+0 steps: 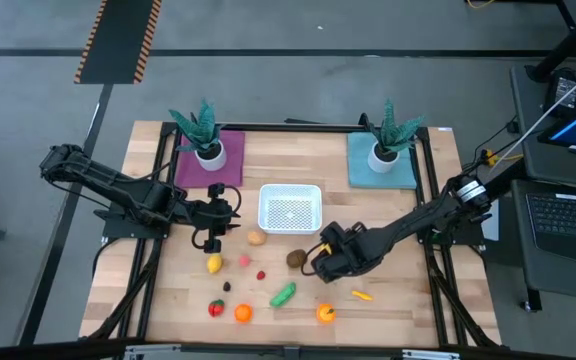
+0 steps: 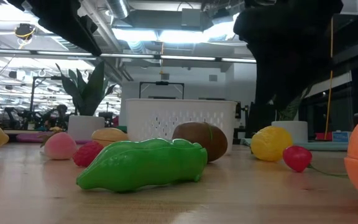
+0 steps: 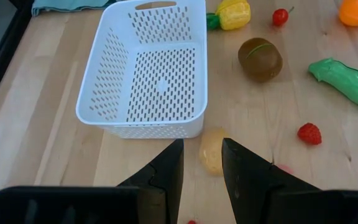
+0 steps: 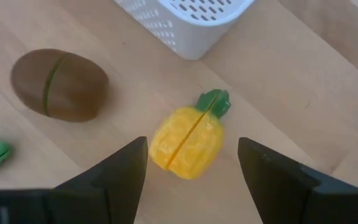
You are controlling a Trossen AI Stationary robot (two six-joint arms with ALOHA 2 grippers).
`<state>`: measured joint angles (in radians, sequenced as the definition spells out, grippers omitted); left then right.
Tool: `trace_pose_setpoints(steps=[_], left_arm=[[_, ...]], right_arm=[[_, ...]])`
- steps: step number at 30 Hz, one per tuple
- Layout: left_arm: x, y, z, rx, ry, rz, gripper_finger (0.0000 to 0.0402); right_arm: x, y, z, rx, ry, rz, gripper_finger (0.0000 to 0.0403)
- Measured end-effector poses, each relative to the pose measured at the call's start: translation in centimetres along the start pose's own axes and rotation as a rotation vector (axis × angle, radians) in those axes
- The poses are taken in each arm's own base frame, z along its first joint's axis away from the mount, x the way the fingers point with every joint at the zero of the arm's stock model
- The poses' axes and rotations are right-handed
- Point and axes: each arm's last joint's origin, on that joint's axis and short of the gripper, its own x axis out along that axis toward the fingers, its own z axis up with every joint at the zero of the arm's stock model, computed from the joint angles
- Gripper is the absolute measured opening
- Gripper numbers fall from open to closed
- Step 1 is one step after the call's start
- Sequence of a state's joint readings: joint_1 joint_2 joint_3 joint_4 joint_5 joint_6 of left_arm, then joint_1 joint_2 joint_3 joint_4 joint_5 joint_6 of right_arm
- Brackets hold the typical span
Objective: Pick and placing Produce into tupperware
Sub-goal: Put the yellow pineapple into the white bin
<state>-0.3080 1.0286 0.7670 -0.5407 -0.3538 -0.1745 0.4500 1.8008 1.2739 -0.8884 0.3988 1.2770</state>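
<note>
The white perforated tupperware point(image 1: 289, 208) stands on the table's middle with nothing inside point(image 3: 160, 81). Produce lies loose near it: a tan piece point(image 3: 212, 152), a brown kiwi point(image 4: 61, 85), a yellow pineapple-like piece with a green top point(image 4: 188, 142), a long green piece point(image 2: 142, 163), red berries, orange pieces. My right gripper point(image 4: 192, 149) hangs open over the yellow piece, a finger on either side, clear of it. My left gripper point(image 3: 202, 146) point(image 1: 208, 228) is slightly open with nothing between its fingers, up above the tan piece left of the tupperware.
Two spiky potted plants stand at the far side on a purple mat point(image 1: 208, 155) and a teal mat point(image 1: 380, 160). More produce lies toward the near edge: a lemon point(image 1: 214, 264), a red piece point(image 1: 216, 308), two orange pieces point(image 1: 243, 313) point(image 1: 325, 313).
</note>
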Motion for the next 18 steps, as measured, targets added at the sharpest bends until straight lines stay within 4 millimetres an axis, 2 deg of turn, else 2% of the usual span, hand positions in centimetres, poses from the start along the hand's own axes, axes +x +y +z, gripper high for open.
trace_pose_setpoints(steps=[10, 18], left_arm=[[0.0, 0.02, -0.08, 0.003, 0.008, 0.002, 0.0102], [0.0, 0.03, -0.17, 0.006, 0.016, 0.003, 0.0102]], right_arm=[[0.05, 0.03, 0.1, -0.006, -0.002, 0.005, 0.0253], [0.06, 0.04, 0.08, 0.088, -0.001, 0.007, 0.0253]])
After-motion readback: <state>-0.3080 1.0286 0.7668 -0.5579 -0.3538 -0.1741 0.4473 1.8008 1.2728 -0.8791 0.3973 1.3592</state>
